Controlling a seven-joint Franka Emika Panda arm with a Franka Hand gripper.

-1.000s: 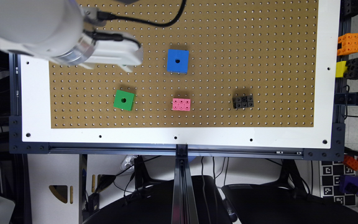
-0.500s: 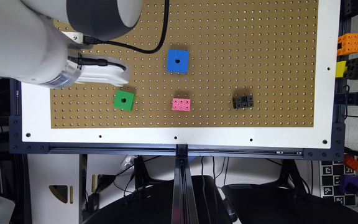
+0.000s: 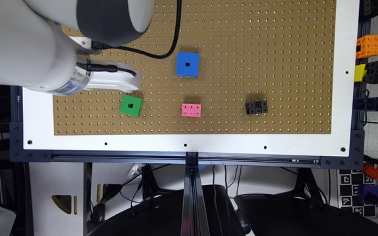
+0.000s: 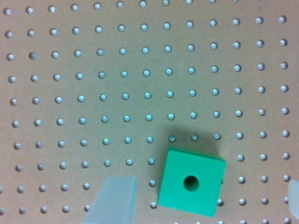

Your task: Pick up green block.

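I'm lining up on the green block point(image 3: 131, 105), sitting lower left on the table point(image 3: 208, 144), just under my hand point(image 3: 128, 80). Hand's spread wide, nothing in it, block between my fingers point(image 4: 112, 198). Next I need to drop straight down and squeeze.

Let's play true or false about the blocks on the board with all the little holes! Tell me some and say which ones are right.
1. The green block has a round hole in its top. True.
2. The gripper is squeezing the green block. False: its fingers are spread apart and the block lies loose on the pegboard.
3. The pink brick lies between the green block and the black brick. True.
4. The blue block sits on top of the pink brick. False: they lie apart, each on the board.
5. The green block is tipped on its side. False: it sits flat, hole facing up.
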